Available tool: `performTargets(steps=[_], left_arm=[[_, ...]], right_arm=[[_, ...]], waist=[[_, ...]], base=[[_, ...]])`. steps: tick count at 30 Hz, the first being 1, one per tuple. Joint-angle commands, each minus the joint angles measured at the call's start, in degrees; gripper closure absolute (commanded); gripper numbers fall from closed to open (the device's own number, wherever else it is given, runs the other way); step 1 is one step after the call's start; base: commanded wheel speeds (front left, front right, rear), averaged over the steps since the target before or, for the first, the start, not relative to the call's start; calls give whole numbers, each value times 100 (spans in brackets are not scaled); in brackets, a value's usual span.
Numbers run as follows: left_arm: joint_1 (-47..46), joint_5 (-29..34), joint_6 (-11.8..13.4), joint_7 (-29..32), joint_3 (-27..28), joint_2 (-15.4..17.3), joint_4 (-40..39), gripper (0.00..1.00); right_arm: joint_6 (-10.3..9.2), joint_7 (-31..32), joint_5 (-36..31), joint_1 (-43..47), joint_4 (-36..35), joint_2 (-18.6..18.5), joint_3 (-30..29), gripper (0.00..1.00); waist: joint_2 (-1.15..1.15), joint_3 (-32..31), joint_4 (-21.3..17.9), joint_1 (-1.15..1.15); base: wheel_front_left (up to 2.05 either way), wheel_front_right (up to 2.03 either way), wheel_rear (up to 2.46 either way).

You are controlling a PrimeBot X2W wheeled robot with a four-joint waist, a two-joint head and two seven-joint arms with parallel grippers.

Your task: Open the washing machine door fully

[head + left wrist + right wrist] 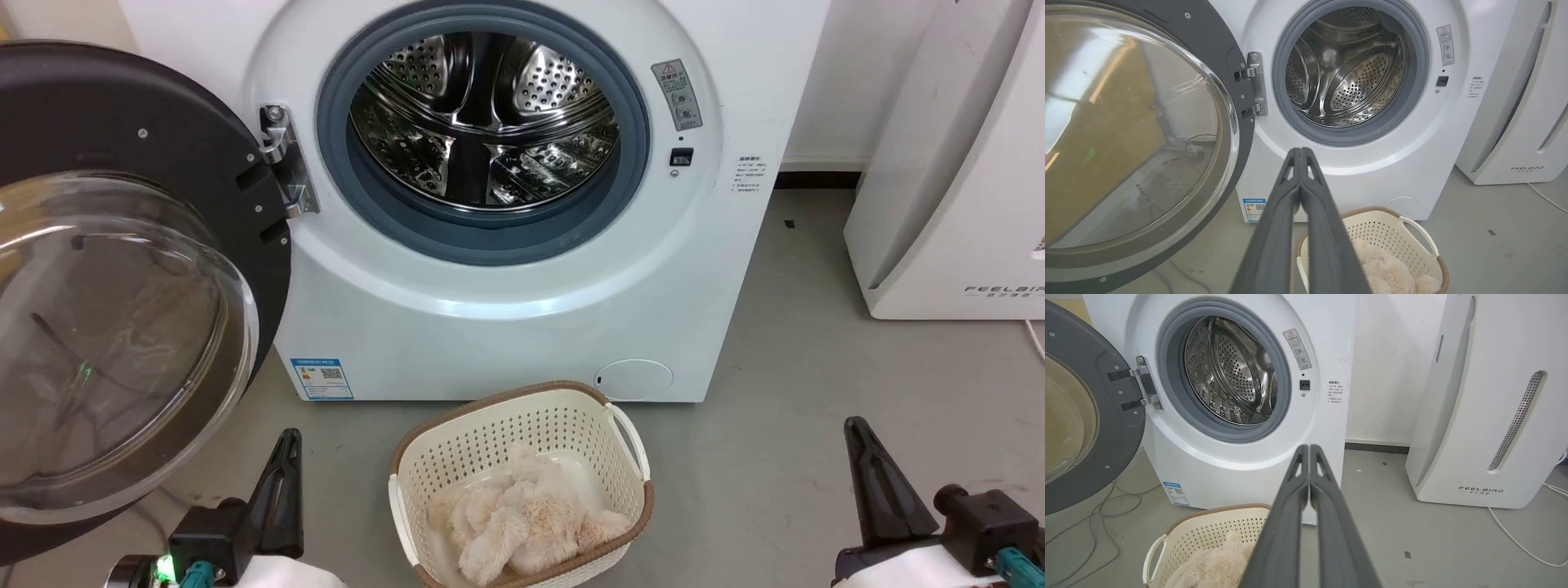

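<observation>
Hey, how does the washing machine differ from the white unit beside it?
The washing machine shows a round mouth and steel drum; the white unit has a closed front with a perforated slot. The washing machine carries a blue sticker; the white unit bears grey lettering. Both are white.

Grey floor [816, 392], white wall [1388, 367], white appliance [955, 204].

Brand lettering [1480, 490] "FEELBIRD" stands low on a white appliance [1470, 416]. On the washing machine [506, 335], a blue label [322, 378] with QR code and a warning-triangle sticker [677, 94] carry print too small to read.
</observation>
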Motion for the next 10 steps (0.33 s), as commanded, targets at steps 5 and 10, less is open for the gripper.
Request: performTargets(steps=[5,10], left_arm=[[-140,60,58,82,-21,3,-34,100],[-160,74,78,140,-42,3,-40,100]], right_arm=[[2,71,-73,-146,-28,8,35,100],[2,130,-94,-163,-31,9,55,100]], waist=[[0,11,0,0],[0,21,-1,0]], base=[[0,0,0],[0,0,0]])
